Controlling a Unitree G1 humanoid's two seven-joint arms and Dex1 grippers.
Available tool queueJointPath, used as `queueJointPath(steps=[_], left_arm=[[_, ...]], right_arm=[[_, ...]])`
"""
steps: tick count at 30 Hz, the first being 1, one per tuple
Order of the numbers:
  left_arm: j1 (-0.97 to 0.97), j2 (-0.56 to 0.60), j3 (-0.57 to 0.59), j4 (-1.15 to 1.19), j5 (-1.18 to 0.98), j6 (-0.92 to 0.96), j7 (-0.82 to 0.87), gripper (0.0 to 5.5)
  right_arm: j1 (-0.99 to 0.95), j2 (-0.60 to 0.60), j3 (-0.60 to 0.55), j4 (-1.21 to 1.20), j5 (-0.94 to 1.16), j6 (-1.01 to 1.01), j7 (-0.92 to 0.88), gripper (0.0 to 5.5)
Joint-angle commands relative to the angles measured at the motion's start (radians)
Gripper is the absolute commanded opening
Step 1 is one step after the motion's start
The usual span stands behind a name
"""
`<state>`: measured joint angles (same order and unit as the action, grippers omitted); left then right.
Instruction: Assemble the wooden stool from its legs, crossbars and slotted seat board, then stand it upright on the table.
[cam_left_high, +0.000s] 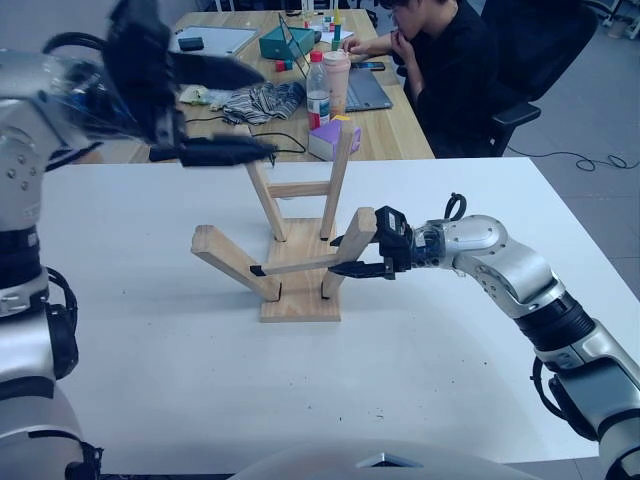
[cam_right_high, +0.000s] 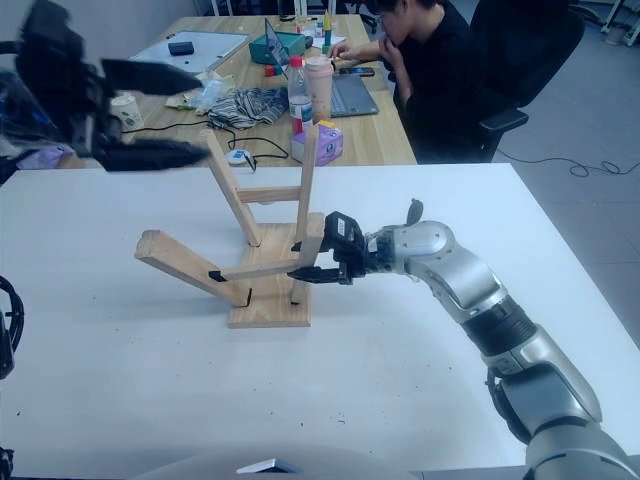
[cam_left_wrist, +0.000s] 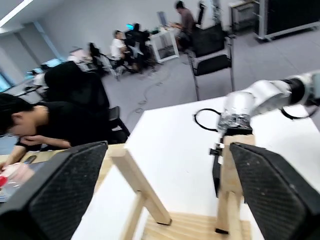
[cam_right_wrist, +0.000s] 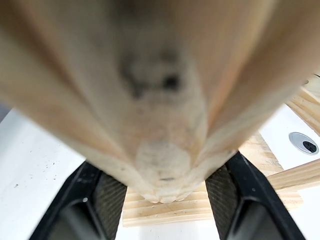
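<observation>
**A:** The right gripper (cam_left_high: 352, 256) is clamping the near right leg (cam_left_high: 362, 222) close to its top end. What is worrying you?

**B:** The near left leg (cam_left_high: 232, 262) is leaning far out toward the table's left edge, and the thin crossbar (cam_left_high: 300, 265) is hanging between the two. If the right arm is swinging its leg too fast, I judge the crossbar could be popping loose. The leaning leg could also be levering out of the seat board (cam_left_high: 300, 306).

**A:** And the board?

**B:** It is lying flat and unheld at the table's middle, so it could be sliding. The far legs (cam_left_high: 337, 180) are standing in its far end, joined by their own bar. The left gripper (cam_left_high: 262, 112) is hovering high toward the far left, spread wide and carrying nothing.

**A:** The surface?

**B:** The white table (cam_left_high: 420, 380) is looking smooth and probably offering little grip. Beyond its far edge a wooden desk (cam_left_high: 395, 135) is carrying a bottle (cam_left_high: 318, 92), a laptop (cam_left_high: 365, 92) and a striped cloth (cam_left_high: 262, 100).
</observation>
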<state>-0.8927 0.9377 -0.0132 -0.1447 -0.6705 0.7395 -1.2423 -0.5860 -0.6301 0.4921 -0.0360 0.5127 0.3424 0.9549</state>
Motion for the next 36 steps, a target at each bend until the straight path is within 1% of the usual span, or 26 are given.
queueJointPath(steps=[1, 4, 8, 9, 11, 17, 20, 21, 27, 29, 31, 36], left_arm=[[0.087, -0.007, -0.23, -0.208, 0.099, 0.096, 0.05, 4.51], [0.141, -0.031, -0.334, -0.233, 0.175, 0.116, 0.102, 4.51], [0.203, -0.046, -0.452, -0.207, 0.287, 0.102, 0.144, 3.89], [0.214, -0.046, -0.469, -0.201, 0.304, 0.098, 0.144, 3.66], [0.231, -0.052, -0.496, -0.187, 0.34, 0.086, 0.152, 3.41], [0.228, -0.079, -0.51, -0.157, 0.391, 0.082, 0.153, 2.49], [0.219, -0.085, -0.549, -0.152, 0.428, 0.076, 0.135, 2.07], [0.215, -0.087, -0.569, -0.149, 0.444, 0.073, 0.127, 1.86], [0.176, -0.122, -0.707, -0.047, 0.571, -0.009, 0.049, 1.06], [0.16, -0.136, -0.75, -0.002, 0.614, -0.044, 0.012, 0.67], [0.155, -0.148, -0.775, 0.032, 0.644, -0.069, -0.019, 0.48], [0.163, -0.197, -0.827, 0.116, 0.7, -0.102, -0.052, 0.43]], right_arm=[[0.11, -0.04, 0.148, 0.155, -0.206, 0.256, -0.075, 2.04], [0.113, -0.033, 0.151, 0.153, -0.207, 0.258, -0.082, 2.04], [0.111, -0.033, 0.15, 0.149, -0.202, 0.258, -0.087, 2.04], [0.11, -0.033, 0.15, 0.148, -0.202, 0.259, -0.087, 2.04], [0.106, -0.032, 0.149, 0.151, -0.204, 0.257, -0.083, 2.04], [0.107, -0.033, 0.152, 0.142, -0.2, 0.259, -0.084, 2.04], [0.107, -0.034, 0.151, 0.139, -0.198, 0.26, -0.086, 2.04], [0.107, -0.034, 0.15, 0.139, -0.198, 0.26, -0.087, 2.04], [0.127, -0.037, 0.138, 0.119, -0.188, 0.272, -0.11, 2.04], [0.132, -0.036, 0.135, 0.114, -0.183, 0.275, -0.122, 2.04], [0.136, -0.033, 0.135, 0.11, -0.179, 0.278, -0.133, 2.04], [0.145, -0.031, 0.135, 0.097, -0.17, 0.286, -0.148, 2.04]])
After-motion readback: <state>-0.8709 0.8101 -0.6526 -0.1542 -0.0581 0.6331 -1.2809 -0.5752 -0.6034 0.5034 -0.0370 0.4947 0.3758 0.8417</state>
